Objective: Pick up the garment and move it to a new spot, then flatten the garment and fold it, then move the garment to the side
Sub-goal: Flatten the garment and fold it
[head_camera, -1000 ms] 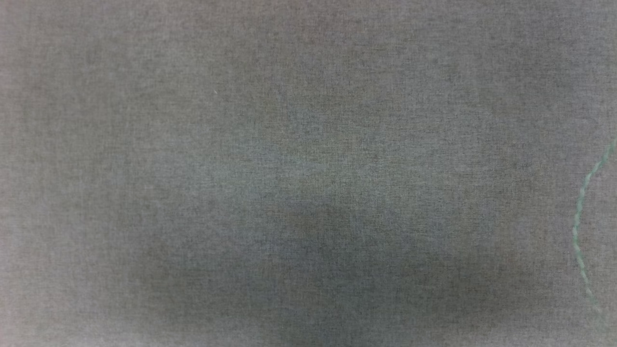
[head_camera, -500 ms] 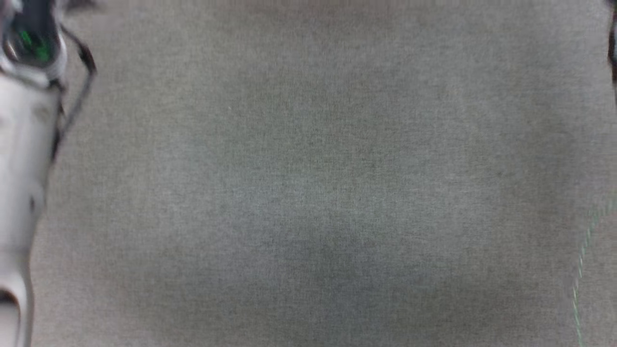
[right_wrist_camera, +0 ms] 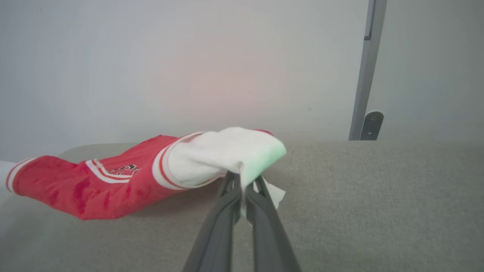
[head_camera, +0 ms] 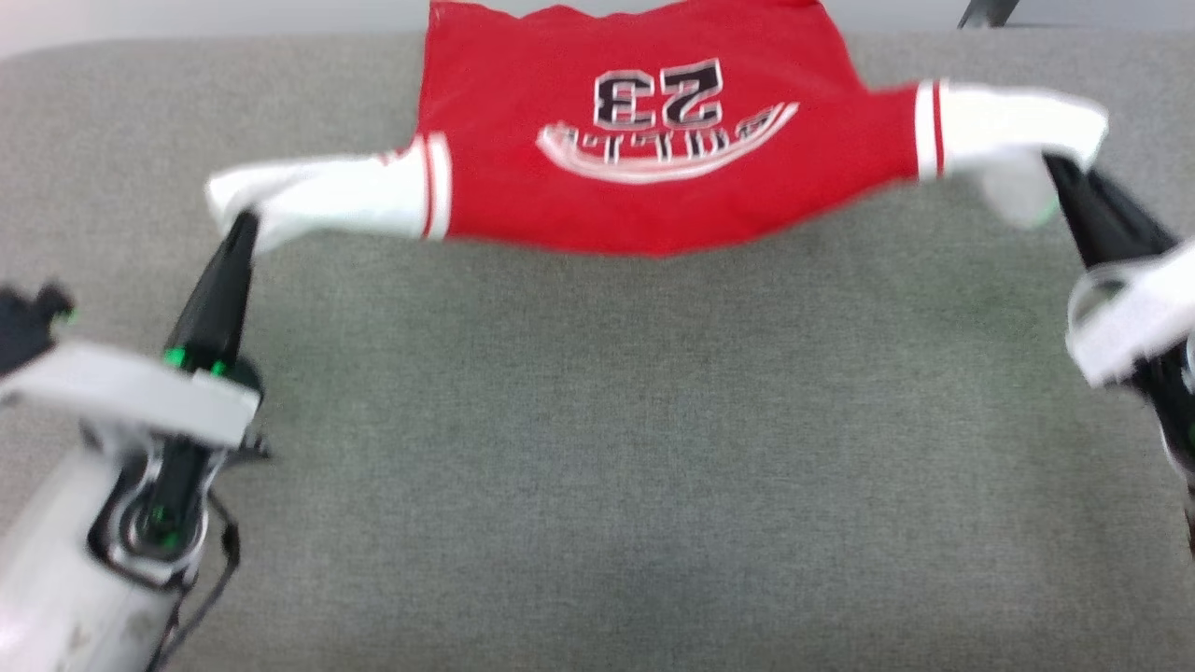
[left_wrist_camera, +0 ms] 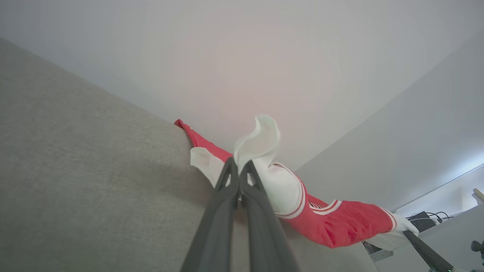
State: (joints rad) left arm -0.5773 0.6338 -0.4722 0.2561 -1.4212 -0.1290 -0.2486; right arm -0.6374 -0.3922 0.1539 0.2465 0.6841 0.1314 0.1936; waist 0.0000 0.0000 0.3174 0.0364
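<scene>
The red thin-fabric jersey [head_camera: 653, 187], white-sleeved and numbered 23, is stretched wide by both sleeves at the grey fabric surface's [head_camera: 597, 420] far edge.

The left tool [head_camera: 245, 222] and right tool [head_camera: 1053, 164] reach forward, spread wide apart, each clamped tight.

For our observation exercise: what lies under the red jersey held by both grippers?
The grey cloth surface runs under the jersey, held by the left gripper and right gripper. The part directly beneath it is covered.
</scene>
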